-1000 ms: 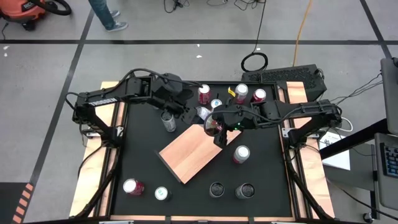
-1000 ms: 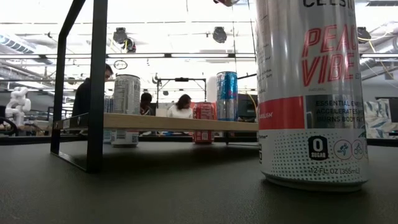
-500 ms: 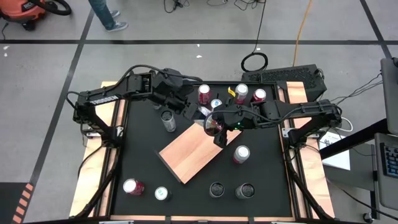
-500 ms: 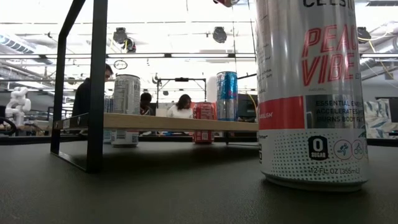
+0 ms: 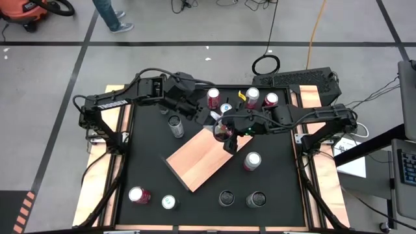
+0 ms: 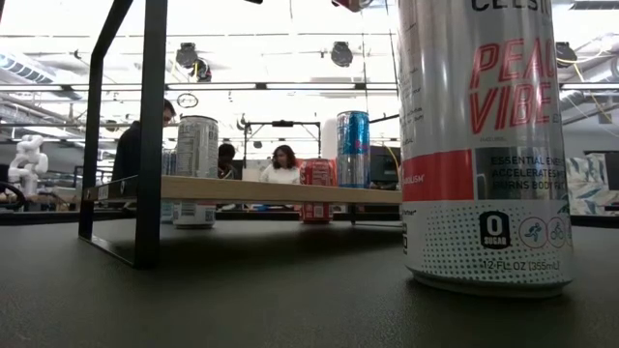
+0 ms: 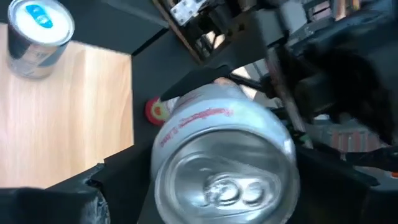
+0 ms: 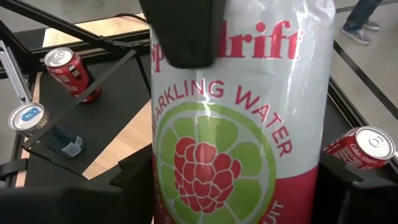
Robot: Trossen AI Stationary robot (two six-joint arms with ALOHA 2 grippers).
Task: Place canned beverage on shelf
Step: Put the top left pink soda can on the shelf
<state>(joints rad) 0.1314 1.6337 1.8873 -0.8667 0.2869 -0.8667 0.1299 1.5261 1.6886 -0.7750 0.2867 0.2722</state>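
The shelf [image 5: 207,158] is a light-brown board on a black frame, lying askew mid-table; it also shows in the low view [image 6: 251,189]. My right gripper [image 5: 224,134] is shut on a Spindrift raspberry-lime can [image 8: 230,124] over the board's far right corner. My left gripper [image 5: 207,116] reaches in from the far left, just beside the right gripper, and is at the same can [image 7: 224,155]. My left gripper has the Spindrift can between its two fingers by the wall near the top end [image 7: 174,143]. The fingers come slanting down from the table's far left. The can is tilted, its lid [image 7: 233,180] toward the wrist. My right gripper holds the Spindrift can by its side wall [image 8: 161,186], between the two fingers, coming level from the table's right. The can is tilted, its lid [image 5: 223,132] toward my left gripper. It is lifted above the board.
Cans stand along the far edge: red-topped [image 5: 213,97], blue-topped [image 5: 225,108], two more [image 5: 252,96] [image 5: 271,99]. A dark-topped can [image 5: 175,125] stands left of the board, another [image 5: 251,160] right of it, several near the front edge. A Celsius can [image 6: 484,145] fills the low view.
My left arm has gone a little toward the table's right edge, closing on the right gripper. My right gripper and its can have kept still.
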